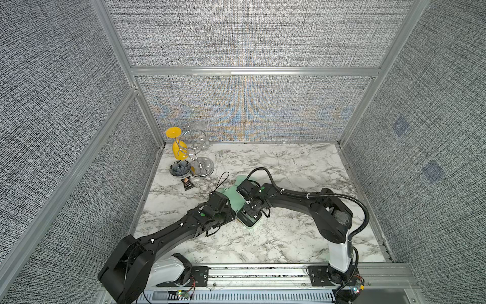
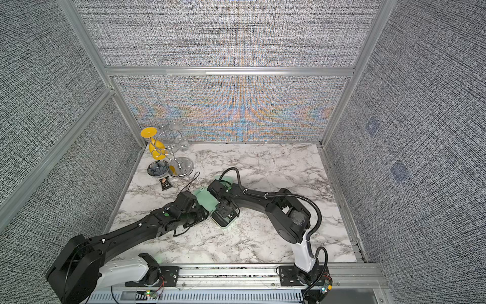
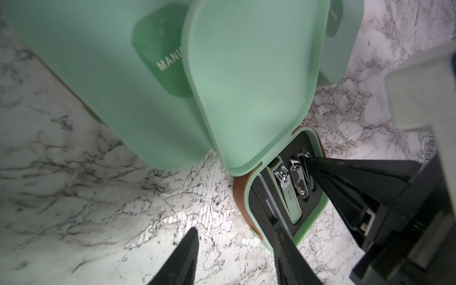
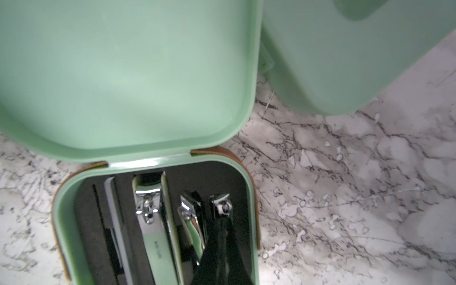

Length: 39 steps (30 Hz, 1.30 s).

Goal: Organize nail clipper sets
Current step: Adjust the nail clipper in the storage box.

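Now, right gripper (image 4: 222, 223) closed down on a small clipper (image 4: 219, 203) in the open case (image 4: 58, 222).

Near the middle of the marble tabletop (image 1: 289, 237) the mint open case sits with its lid (image 4: 123, 74) raised. In its black insert a large clipper (image 4: 153, 227), a middle clipper (image 4: 191, 218) and the small clipper lie side by side, the small one in the slot nearest a side wall. The right gripper's jaws are pressed fully together, tips touching the small clipper's body (whether they pinch it or only rest on it I cannot tell). The left gripper (image 3: 235, 228) hangs at the case's corner with its jaws parted and nothing held, one finger over the rim. A closed case (image 3: 98, 74) lies just beside the lid.
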Tool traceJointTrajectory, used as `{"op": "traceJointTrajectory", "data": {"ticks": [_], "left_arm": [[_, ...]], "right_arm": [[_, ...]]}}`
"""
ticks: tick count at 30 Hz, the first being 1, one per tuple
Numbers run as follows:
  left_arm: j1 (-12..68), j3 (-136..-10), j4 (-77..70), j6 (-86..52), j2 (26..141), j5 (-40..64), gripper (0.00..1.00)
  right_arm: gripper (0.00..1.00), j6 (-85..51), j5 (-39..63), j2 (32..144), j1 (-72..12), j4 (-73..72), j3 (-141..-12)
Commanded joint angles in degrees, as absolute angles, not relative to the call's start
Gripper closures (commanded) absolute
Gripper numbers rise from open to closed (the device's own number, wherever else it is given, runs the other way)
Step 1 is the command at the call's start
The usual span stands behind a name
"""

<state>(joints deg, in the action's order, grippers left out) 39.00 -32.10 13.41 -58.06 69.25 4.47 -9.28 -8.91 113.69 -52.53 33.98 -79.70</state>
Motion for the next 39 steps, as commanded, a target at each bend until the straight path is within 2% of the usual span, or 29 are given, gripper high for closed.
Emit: {"op": "traceJointTrajectory", "data": {"ticks": [1,24,29,39], "left_arm": [[39.0,-32.1,13.6,-57.8,69.1,3.7,0.48],[39.0,-31.6,13.5,-57.9,68.6,3.9,0.48],[39.1,-31.6,13.4,-57.9,68.7,3.8,0.48],[39.0,-31.4,12.5,-58.1,69.3,3.9,0.49]], "right_arm": [[1.00,-10.2,-7.4,114.2,-52.6,34.0,-79.0],[1.00,-12.2,-5.4,115.4,-53.6,34.0,-77.7],[1.00,-12.0,-7.1,113.0,-53.4,35.3,-77.6],[0.84,-10.9,-4.9,109.0,-53.2,36.8,-78.6]]}}
